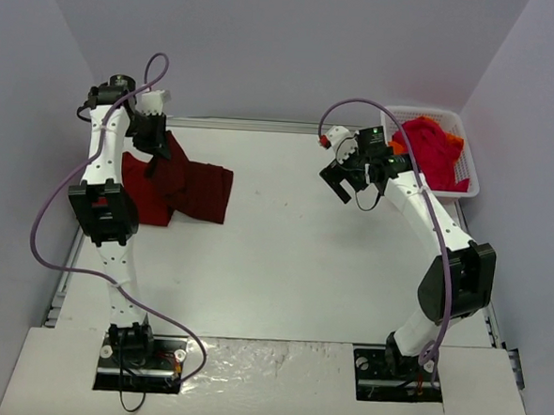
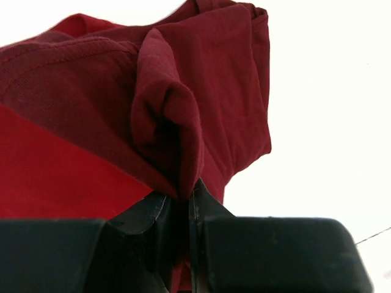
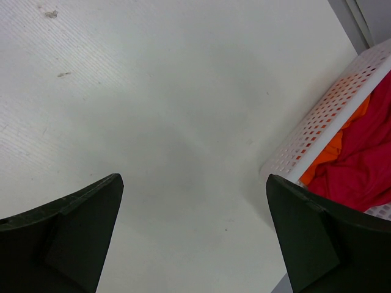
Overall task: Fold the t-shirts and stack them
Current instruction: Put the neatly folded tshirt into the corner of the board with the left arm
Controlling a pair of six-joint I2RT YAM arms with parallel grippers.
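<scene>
Pale grey-lilac walls (image 1: 287, 39) close in the far side and both flanks of a white table (image 1: 283, 264). In the right wrist view its matte top shows fine ribbing and a few small dark specks. Along the near edge a shinier, wrinkled sheet (image 1: 277, 363) lies between the two arm bases. A purple cable (image 1: 43, 221) loops along each arm.

At the far left, the left pincer (image 2: 186, 196) is pressed together on a bunched fold of the dark maroon t-shirt (image 1: 201, 189). The rest of that shirt lies on the table just right of the arm, with a strip of cloth rising to the grip. Beneath it and to its left lies the brighter red t-shirt (image 1: 146, 201). The maroon cloth and the arm cover much of it, so its outline cannot be made out.

The right pincer (image 3: 192, 183) is spread wide with nothing between its fingers. It hangs over bare table just left of the white lattice basket (image 1: 471, 177) in the far right corner. A crimson t-shirt (image 1: 429, 151) is heaped in the basket, and orange cloth (image 1: 456, 140) shows at its edge. How many shirts make up the heap is hard to tell. The right wrist view cuts the basket off at the frame edge.
</scene>
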